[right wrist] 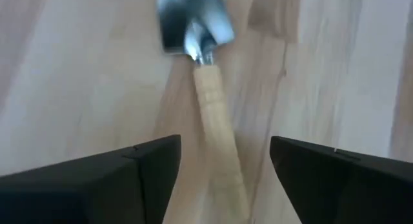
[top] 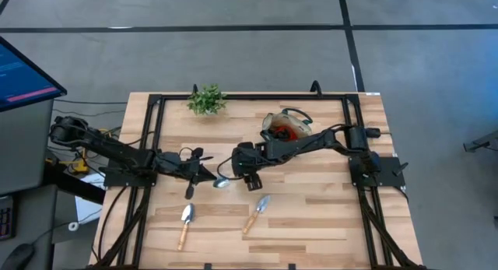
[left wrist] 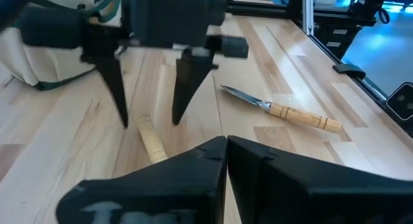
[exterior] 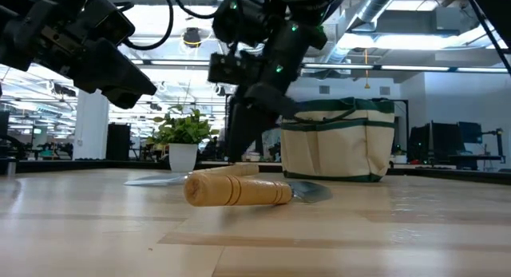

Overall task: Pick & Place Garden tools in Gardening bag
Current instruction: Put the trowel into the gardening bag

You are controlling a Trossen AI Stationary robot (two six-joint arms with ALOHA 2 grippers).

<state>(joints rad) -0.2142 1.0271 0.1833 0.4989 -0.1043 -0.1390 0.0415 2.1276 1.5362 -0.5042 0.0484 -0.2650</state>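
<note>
Wooden-handled trowels are lying on the table [top: 327,223]: one [top: 256,213] just under the right gripper [top: 250,179], whose fingers are standing wide apart above its handle, another [top: 185,225] to the left. The left gripper [top: 204,173], fingers pressed together and holding nothing, is hovering near the right one. The bag [top: 285,127] is sitting behind them, near a plant [top: 207,99].
</note>
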